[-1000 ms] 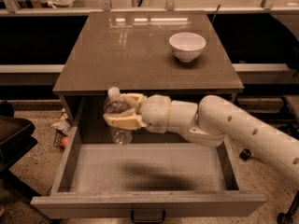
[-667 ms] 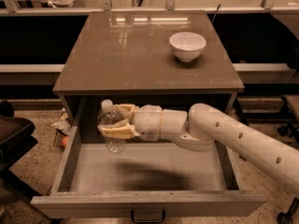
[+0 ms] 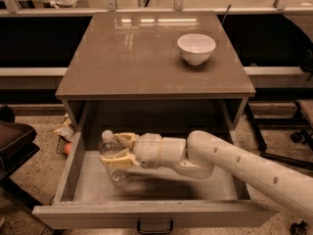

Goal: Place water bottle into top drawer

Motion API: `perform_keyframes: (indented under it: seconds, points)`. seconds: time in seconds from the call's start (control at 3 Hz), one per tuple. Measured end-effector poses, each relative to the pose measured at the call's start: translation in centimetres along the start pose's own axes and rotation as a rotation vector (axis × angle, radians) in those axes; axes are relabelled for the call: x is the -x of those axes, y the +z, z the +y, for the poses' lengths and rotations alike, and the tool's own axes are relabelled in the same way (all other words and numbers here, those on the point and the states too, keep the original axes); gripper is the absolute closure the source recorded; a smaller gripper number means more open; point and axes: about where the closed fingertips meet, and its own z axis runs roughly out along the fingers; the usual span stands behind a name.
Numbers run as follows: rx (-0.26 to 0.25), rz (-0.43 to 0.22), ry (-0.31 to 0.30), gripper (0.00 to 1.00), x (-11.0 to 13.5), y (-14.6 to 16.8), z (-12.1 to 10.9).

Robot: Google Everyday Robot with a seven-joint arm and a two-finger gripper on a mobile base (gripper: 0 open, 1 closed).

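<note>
The gripper (image 3: 117, 151) reaches into the open top drawer (image 3: 71, 168), below the worktop's (image 3: 142, 58) front edge and toward its front-left corner. Its claw is closed around the water bottle (image 3: 107, 148), which stands roughly upright over the left part of the drawer floor, cap up.

The likely mishap is a release from too high. A light, narrow bottle would probably topple, roll along the floor and knock the drawer's left wall. A finger dragging on the ribs as the claw opens could tip it too, and on the way out the arm (image 3: 234, 168) could catch the worktop's front edge.

I cannot tell whether the base touches the floor. The fingers cover the bottle's middle, and the arm is cut off at the right.
</note>
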Motion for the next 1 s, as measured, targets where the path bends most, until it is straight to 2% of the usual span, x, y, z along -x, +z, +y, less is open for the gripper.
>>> perform_keyframes:
  seconds: [0.67,1.0]
  points:
    - [0.003,-0.005,0.004,1.0,-2.8,0.9,0.0]
    - [0.002,-0.005,0.004,0.84,-2.7,0.9,0.0]
